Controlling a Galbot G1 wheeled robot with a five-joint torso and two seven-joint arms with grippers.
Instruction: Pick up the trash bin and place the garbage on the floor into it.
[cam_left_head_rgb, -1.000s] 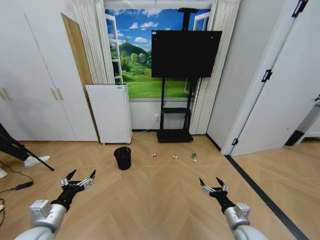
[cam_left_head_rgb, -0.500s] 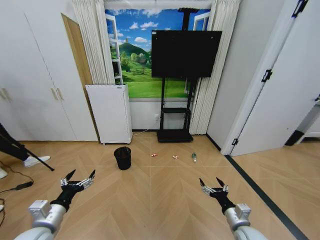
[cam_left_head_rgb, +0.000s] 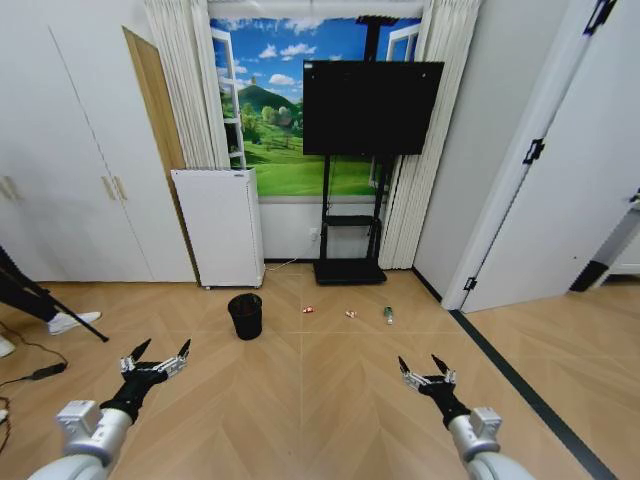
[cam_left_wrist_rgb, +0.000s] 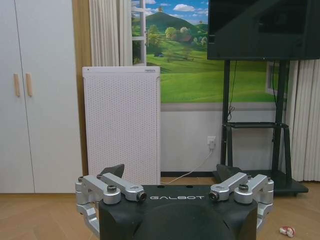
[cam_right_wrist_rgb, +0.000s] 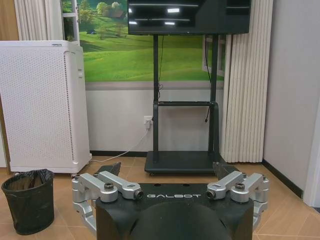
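The small black trash bin (cam_left_head_rgb: 245, 316) stands on the chevron parquet floor (cam_left_head_rgb: 320, 400) ahead and a little left; it also shows in the right wrist view (cam_right_wrist_rgb: 28, 200). Three garbage pieces lie in a row to its right: a red-and-white wrapper (cam_left_head_rgb: 308, 309), a small scrap (cam_left_head_rgb: 351, 314) and a green bottle (cam_left_head_rgb: 388, 315). One red-white piece (cam_left_wrist_rgb: 286, 231) shows in the left wrist view. My left gripper (cam_left_head_rgb: 157, 357) hovers open low at the left, well short of the bin. My right gripper (cam_left_head_rgb: 426, 368) is open at the lower right, empty.
A white perforated appliance (cam_left_head_rgb: 218, 226) stands against the wall behind the bin. A TV on a black stand (cam_left_head_rgb: 351, 270) is behind the litter. A black strip (cam_left_head_rgb: 515, 380) runs along the floor at right. A person's shoe (cam_left_head_rgb: 72, 321) and cables lie far left.
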